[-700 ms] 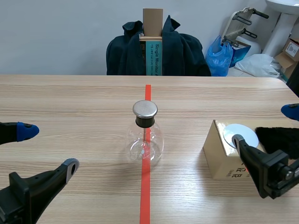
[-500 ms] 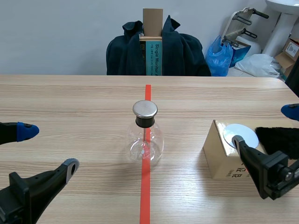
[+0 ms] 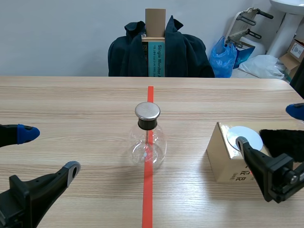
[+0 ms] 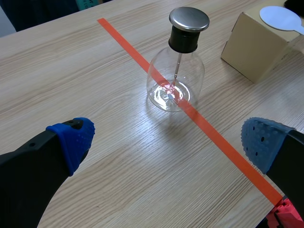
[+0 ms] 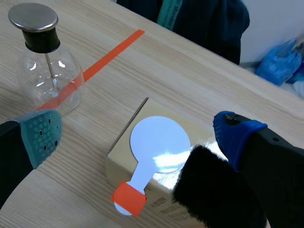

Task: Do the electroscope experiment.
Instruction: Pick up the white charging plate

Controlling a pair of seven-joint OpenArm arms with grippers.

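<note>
**Both grippers wide open, electroscope untouched at table centre**

Mid-table on light wooden table (image 3: 71,104): clear glass flask electroscope (image 3: 147,137) (image 4: 176,66) (image 5: 47,61), black stopper, flat silver metal cap, thin rod down inside. Upright, standing right on the orange-red tape line (image 3: 148,190). Touched by nothing.

Near right: tan cardboard box (image 3: 223,159) (image 5: 124,156), well apart from the flask. Flat on its top: round white paddle disc (image 3: 244,137) (image 5: 159,140), with orange-red handle poking over the near edge of the box. Just beside the disc, on the right part of the box top: black fur piece (image 3: 285,142) (image 5: 213,190).

Near left: left gripper (image 3: 47,151) (image 4: 166,142), fingers spread wide, holding nothing, flask ahead of it and apart.

Near right: right gripper (image 3: 269,127) (image 5: 137,132), fingers also spread wide, holding nothing, one finger in front of the near side of the box, the other further right. Disc and fur seen between the fingers in the wrist view; contact with the box not clear.

Far side, behind the table: chair draped with dark jacket (image 3: 128,54); blue plastic bag (image 3: 225,57) at far right.
</note>
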